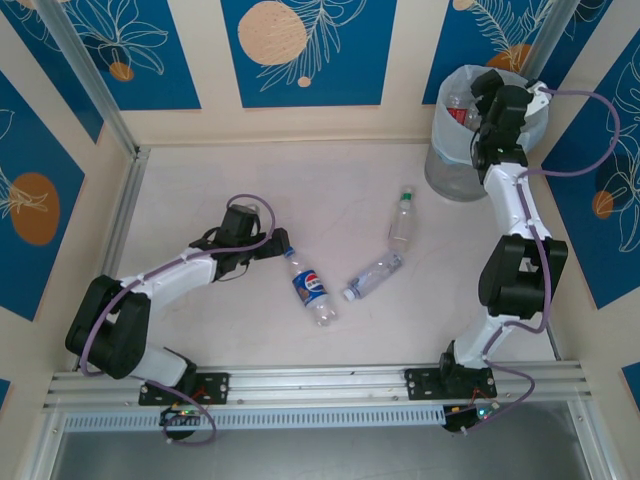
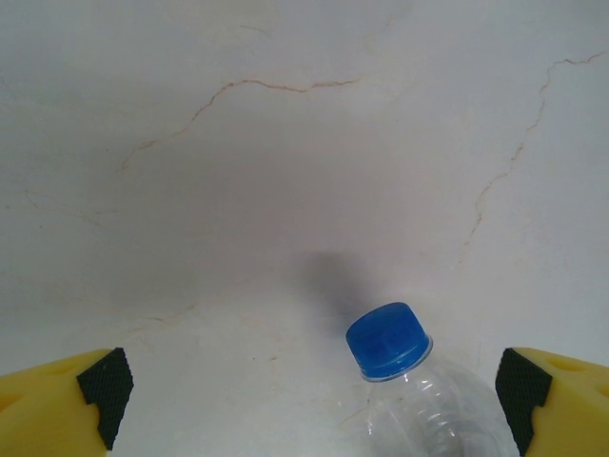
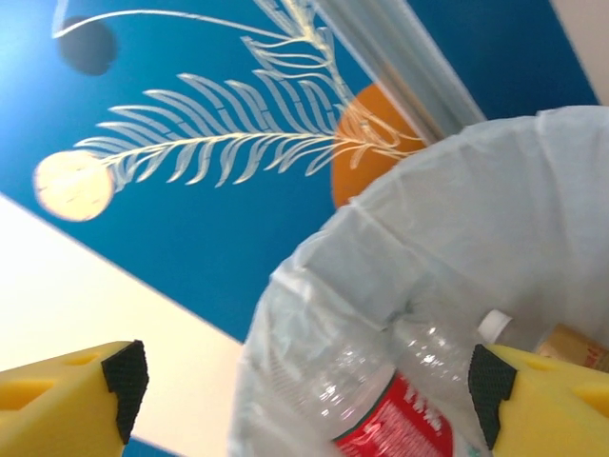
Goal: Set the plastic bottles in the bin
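A Pepsi-labelled plastic bottle (image 1: 312,288) lies on the table with its blue cap (image 2: 388,340) toward my left gripper (image 1: 280,246). That gripper (image 2: 314,395) is open, its black pads (image 2: 105,388) wide on either side of the bottle's neck and touching nothing. Two more clear bottles lie mid-table, one with a green cap (image 1: 402,222) and one with a white cap (image 1: 375,277). My right gripper (image 1: 478,108) hangs over the bin (image 1: 450,175) at the back right. It (image 3: 306,390) is open, and a red-labelled bottle (image 3: 400,424) lies below it inside the bag (image 3: 457,238).
Blue-patterned walls (image 1: 300,50) close the table at the back and both sides. An aluminium rail (image 1: 320,385) runs along the near edge. Other bottles (image 3: 571,347) lie in the bin beside the red-labelled one.
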### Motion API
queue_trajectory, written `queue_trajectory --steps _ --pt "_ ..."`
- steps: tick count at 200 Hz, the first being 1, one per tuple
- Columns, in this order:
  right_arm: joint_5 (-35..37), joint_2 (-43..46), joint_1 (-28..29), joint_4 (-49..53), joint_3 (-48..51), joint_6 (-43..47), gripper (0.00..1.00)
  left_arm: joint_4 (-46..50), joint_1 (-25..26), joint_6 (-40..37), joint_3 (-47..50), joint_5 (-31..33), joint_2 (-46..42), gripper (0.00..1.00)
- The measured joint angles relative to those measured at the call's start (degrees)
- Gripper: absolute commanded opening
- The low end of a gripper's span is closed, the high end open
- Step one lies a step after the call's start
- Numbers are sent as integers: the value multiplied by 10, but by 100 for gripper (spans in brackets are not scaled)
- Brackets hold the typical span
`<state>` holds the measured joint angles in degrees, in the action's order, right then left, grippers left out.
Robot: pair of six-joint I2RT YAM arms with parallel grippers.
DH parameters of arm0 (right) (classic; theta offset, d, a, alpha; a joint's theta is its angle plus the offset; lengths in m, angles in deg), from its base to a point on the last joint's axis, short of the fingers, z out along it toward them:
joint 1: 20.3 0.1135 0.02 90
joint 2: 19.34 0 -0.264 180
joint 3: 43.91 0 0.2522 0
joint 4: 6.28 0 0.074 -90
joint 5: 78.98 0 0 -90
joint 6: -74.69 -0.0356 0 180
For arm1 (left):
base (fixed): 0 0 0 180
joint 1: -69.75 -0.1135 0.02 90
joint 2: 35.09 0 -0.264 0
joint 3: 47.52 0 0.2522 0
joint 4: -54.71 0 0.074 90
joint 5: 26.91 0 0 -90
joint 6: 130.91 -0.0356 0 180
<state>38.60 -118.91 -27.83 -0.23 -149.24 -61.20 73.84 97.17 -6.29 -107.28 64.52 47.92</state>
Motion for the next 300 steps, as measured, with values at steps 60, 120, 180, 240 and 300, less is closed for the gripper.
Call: queue_trajectory --steps 60,120,180,240,300 --pt "-75 85 23 32 50 29 100 -5 1 0 3 -10 0 99" --pt "-122 128 80 127 78 97 100 -27 1 -2 16 -25 -20 99" --pt "-167 136 122 268 80 215 100 -56 17 -18 25 -36 -54 99" --pt "-186 135 156 366 94 257 99 -64 55 -23 21 -28 -53 99" --pt "-138 42 176 464 80 260 100 -62 63 -21 15 4 -41 99"
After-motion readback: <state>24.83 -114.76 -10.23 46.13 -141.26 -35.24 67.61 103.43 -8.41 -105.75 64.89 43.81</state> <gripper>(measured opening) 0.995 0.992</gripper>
